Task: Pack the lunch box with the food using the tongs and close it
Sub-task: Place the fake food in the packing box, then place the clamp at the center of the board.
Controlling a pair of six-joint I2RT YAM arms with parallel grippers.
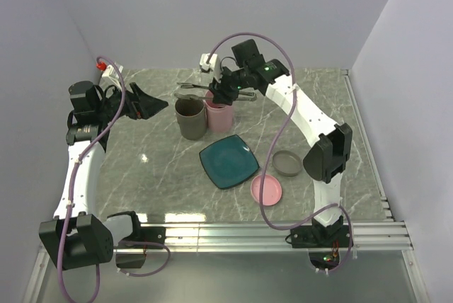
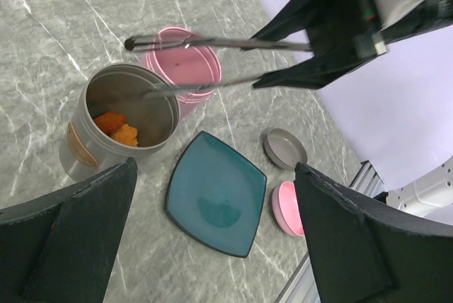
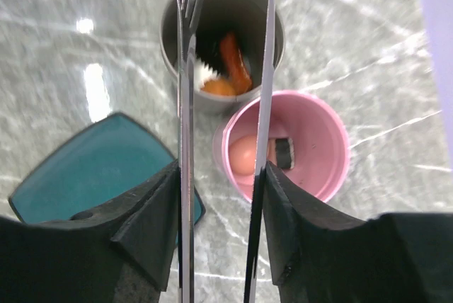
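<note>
Nearest the bases, pink lid and grey lid lie off beside the teal plate, likely awaiting closing. Behind it the food is packed: sausage in grey tin, egg ball in pink tin. Right gripper grasps the tongs over both rims, room to lift. Left gripper gapes empty, well apart.

Left arm and right arm: white shells, bulky black joints, black bases. Purple cable loops along each. Green light on the right wrist. Fingers matte black, broad wedges.
</note>
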